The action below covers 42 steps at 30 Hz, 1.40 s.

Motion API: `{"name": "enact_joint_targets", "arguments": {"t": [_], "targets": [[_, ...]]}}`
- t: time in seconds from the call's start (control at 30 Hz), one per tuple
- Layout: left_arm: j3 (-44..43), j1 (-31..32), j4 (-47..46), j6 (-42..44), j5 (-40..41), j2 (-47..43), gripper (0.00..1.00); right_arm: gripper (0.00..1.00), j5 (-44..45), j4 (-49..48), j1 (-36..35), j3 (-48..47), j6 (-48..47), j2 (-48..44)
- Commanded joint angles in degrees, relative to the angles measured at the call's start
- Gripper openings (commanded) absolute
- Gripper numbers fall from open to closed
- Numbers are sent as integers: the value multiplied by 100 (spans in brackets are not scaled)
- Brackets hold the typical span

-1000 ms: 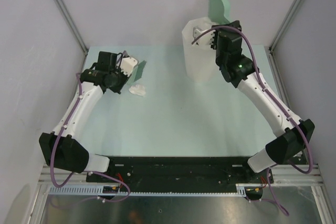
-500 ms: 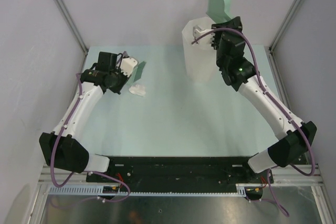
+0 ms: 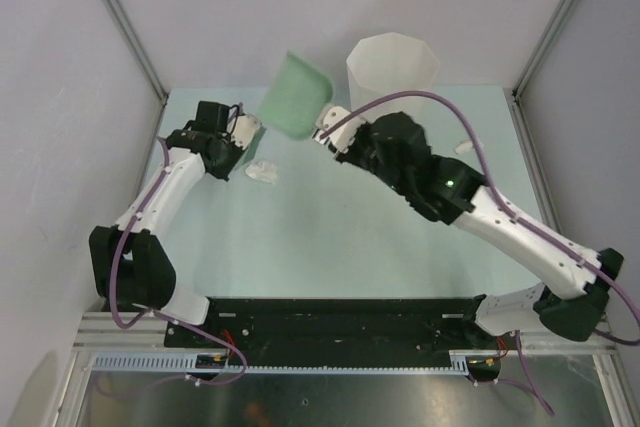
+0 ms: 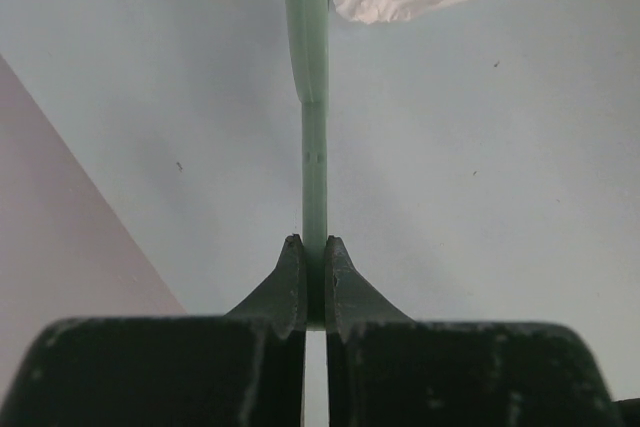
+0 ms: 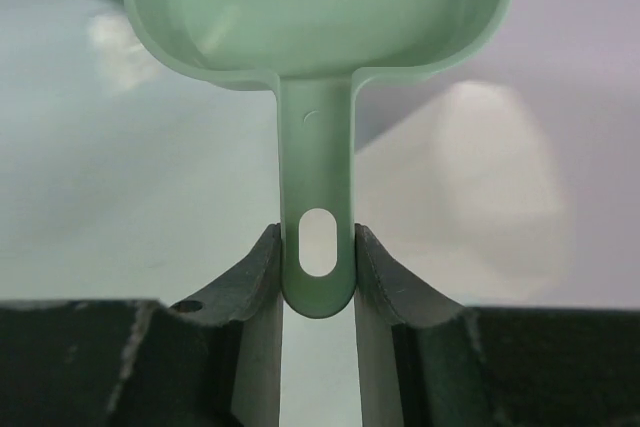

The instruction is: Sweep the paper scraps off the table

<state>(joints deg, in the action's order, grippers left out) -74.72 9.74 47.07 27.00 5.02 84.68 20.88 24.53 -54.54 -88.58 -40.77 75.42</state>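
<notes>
Left edge: a grey wall [image 3: 55,97] and a slanted metal rail [image 3: 120,17] close the left of the overhead frame; the left arm runs close beside them
Open room: a bare stretch of the table [image 3: 330,232] fills the middle and lower centre, between the two arms
Left gripper [image 3: 243,129]: upper left of the overhead frame, jaws pressed together on the handle of a green dustpan-like scoop, which runs straight up the middle of the left wrist view
Paper scraps: one white wad [image 3: 263,172] lies on the table just below and right of the left gripper, not in its jaws; in the wrist view it sits at the top edge, right beside the scoop's far end, and contact cannot be told; a smaller white bit [image 3: 462,147] lies at the right, near the table's right edge, beyond the right arm
Right gripper [image 3: 325,134]: upper centre, jaws clamped on the slotted handle of a green dustpan [image 3: 295,95], which is raised and tilted, left of the bin
Bin [image 3: 392,65]: white, faceted, upright, open on top, at the table's far edge
Surface: pale mint, flat, lightly glossy
Right edge: a second grey wall [image 3: 600,127]
</notes>
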Motion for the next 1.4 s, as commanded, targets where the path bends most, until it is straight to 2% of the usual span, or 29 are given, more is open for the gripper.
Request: {"name": "enact_joint_targets", "arguments": {"t": [0.0,0.2,0.3,0.57,0.8,1.1,1.37], "targets": [[27,-147,-251,-29,166,30,0,0,-1225,841,-4,341,2511,481],[133,-244,-286,-64,17,224,0,0,-1587,1343,101,885,3602,816],[142,-244,-286,-81,-123,320,0,0,-2288,1247,312,1219,3979,1131],[168,-227,-295,-38,-449,584,0,0,-2563,1080,444,1413,4332,2117],[483,-86,-260,94,-1493,558,0,0,-2309,571,497,1404,4376,2697],[1056,608,162,613,-2997,-399,0,0,-1808,306,480,1404,4280,2856],[713,231,277,288,-2199,-822,0,0,-1333,333,401,1869,4200,2338]]}}
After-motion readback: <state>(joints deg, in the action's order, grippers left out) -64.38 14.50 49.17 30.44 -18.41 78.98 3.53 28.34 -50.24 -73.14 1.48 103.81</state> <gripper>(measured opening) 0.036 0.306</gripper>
